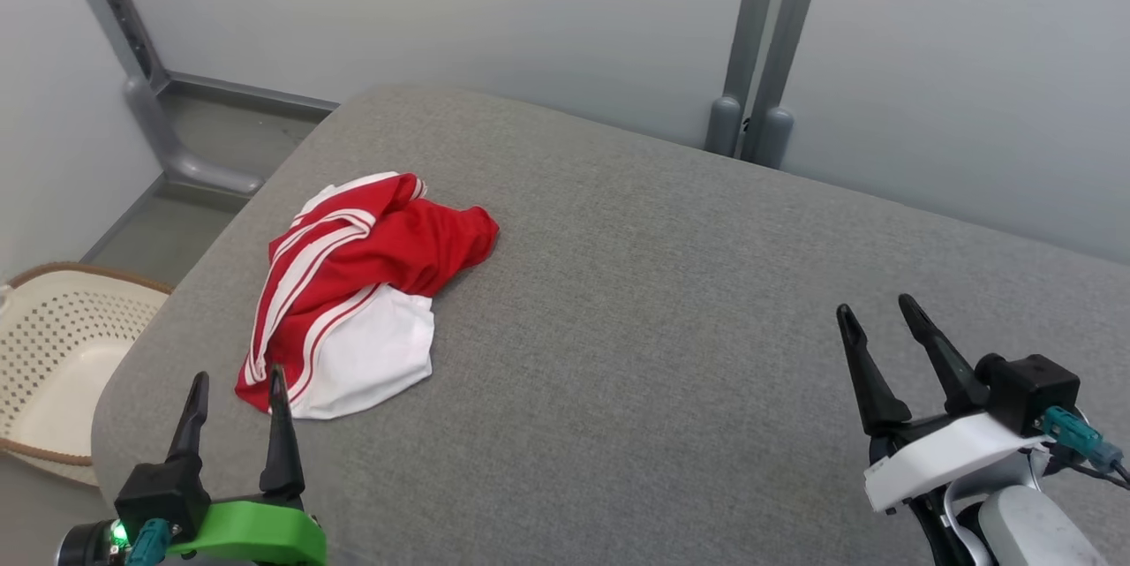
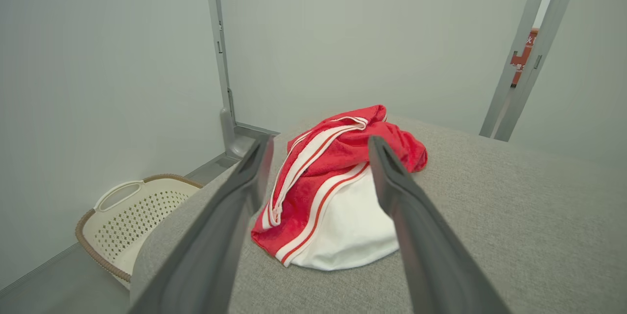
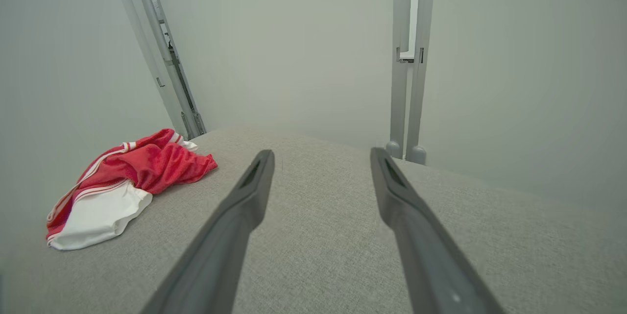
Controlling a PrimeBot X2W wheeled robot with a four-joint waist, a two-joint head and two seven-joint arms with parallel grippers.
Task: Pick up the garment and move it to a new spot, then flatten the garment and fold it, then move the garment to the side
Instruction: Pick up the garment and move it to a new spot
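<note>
The garment (image 1: 357, 292) is a red and white piece with white stripes, lying crumpled on the left part of the grey padded surface (image 1: 671, 319). My left gripper (image 1: 238, 382) stands open just in front of its near edge, fingers pointing at it, nothing between them. In the left wrist view the garment (image 2: 333, 191) lies ahead between the open left gripper (image 2: 318, 143) fingers, apart from them. My right gripper (image 1: 878, 310) is open over bare surface at the lower right, far from the cloth. From the right wrist, the garment (image 3: 122, 186) sits far left of the open right gripper (image 3: 322, 153).
A cream perforated laundry basket (image 1: 53, 354) stands on the floor beyond the surface's left edge, also the basket (image 2: 132, 216) in the left wrist view. Grey walls and metal posts (image 1: 764, 45) rise behind. The surface's middle and right are bare fabric.
</note>
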